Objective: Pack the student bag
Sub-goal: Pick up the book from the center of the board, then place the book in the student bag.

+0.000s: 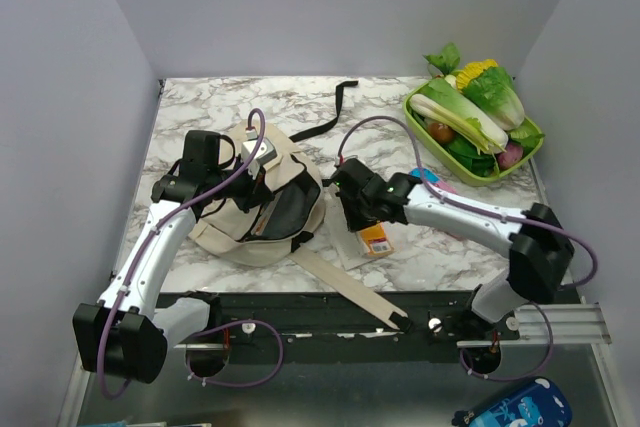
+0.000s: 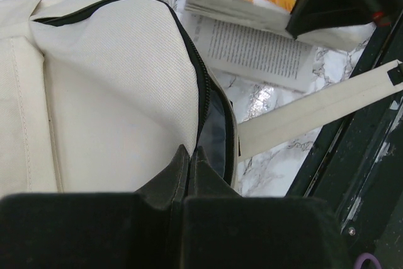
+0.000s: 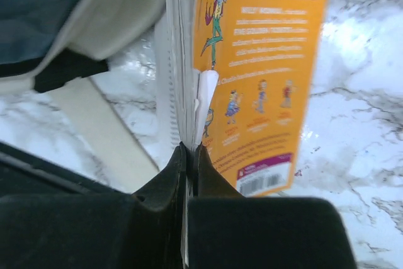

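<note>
1. Two grippers are engaged. Start at the near edge, where the long beige strap (image 1: 350, 287) runs flat from the bag toward the arm bases. It is a stiff woven band lying on the marble-patterned table (image 1: 200, 107).
2. Your right gripper (image 3: 189, 149) is pressed together on the orange paperback (image 3: 264, 61), pinching the cover's edge beside the page block. The book lies just beside the bag's mouth. Its cover is glossy and thin, and its pages look floppy.
3. Your left gripper (image 2: 190, 152) is clamped on the black zipper rim, holding the mouth open. The student bag (image 1: 255, 217) sits mid-table, left of centre, between both arms. It is slumped, soft cream canvas with a coarse weave and a dark, smooth lining.
4. The step in hand looks like loading the book. Your next move calls for lifting it, turning it narrow edge first, and sliding it into the dark opening while the left arm holds the rim up. Loose pages may fan out or catch on the zipper.
5. Farther back, a black strap (image 1: 335, 107) curls on the table. The green tray (image 1: 424, 139) of vegetables (image 1: 470, 112) sits at the far right, well apart.
</note>
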